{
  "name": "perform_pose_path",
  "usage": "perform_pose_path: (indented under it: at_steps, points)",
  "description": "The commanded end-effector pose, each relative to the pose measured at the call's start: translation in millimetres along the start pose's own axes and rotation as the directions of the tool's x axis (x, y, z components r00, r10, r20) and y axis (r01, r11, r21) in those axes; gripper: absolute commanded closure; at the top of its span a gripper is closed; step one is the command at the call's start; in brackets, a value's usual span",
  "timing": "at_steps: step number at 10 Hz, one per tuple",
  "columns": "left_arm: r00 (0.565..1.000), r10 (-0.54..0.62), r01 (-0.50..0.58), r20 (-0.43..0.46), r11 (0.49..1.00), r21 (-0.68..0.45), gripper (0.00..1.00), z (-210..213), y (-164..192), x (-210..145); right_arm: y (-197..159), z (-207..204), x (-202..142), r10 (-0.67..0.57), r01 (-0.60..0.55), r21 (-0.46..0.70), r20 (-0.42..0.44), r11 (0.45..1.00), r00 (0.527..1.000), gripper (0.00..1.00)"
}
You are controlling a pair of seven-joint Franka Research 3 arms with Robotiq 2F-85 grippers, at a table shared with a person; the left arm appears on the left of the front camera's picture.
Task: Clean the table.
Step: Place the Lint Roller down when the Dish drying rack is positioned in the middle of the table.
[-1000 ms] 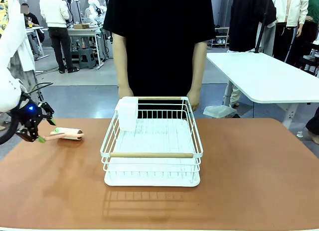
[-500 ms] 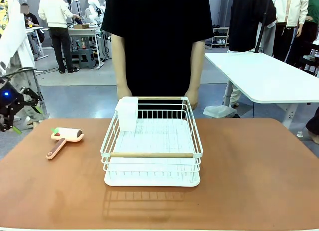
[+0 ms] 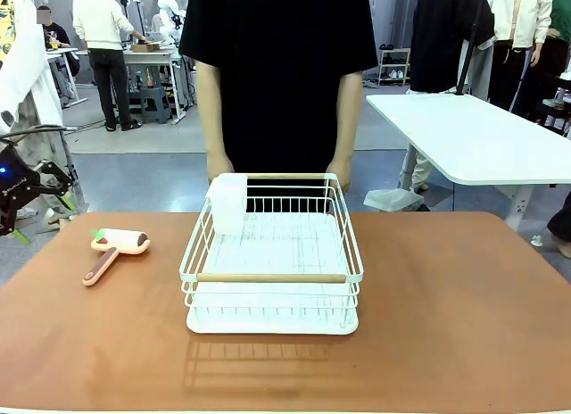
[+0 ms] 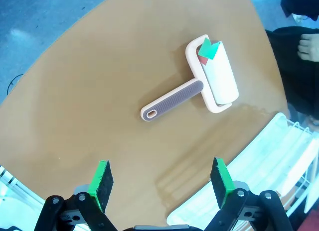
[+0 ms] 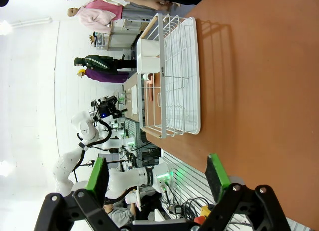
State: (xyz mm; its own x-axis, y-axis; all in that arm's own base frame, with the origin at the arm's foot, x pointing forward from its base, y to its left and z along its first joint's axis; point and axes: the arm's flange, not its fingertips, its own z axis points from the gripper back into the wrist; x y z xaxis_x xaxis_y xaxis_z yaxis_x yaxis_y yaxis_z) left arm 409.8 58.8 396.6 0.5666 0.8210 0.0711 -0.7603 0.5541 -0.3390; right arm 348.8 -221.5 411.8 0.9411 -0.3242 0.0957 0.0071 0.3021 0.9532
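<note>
Left wrist view: I count one lint roller (image 4: 199, 84) on the counter (image 4: 89, 91) beyond my left fingers (image 4: 102, 178), spread wide; right fingers (image 5: 214, 173) wide too, one rack (image 5: 172, 74) ahead.

The front camera looks level across the worktop (image 3: 446, 325) toward the person. The left wrist camera looks steeply down, close to it. The right wrist camera is rolled sideways. All share the rack (image 3: 272, 253).

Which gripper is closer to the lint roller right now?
Left. The left gripper hangs open off to the left of the lint roller; the right gripper is across the table beyond the rack.
</note>
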Motion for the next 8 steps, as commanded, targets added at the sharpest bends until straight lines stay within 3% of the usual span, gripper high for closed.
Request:
perform_pose_path:
  at_steps: [1,8]
  points:
    - [0.999,0.032,-0.032,0.016,0.999,-0.014,0.0,0.9,-2.1,0.6,3.0,-0.1,0.4,0.014,-0.015,0.017,0.005,1.0,1.0,0.0]
    - [0.999,0.032,-0.032,0.016,0.999,-0.014,0.0,0.9,-2.1,0.6,3.0,-0.1,0.4,0.014,-0.015,0.017,0.005,1.0,1.0,0.0]
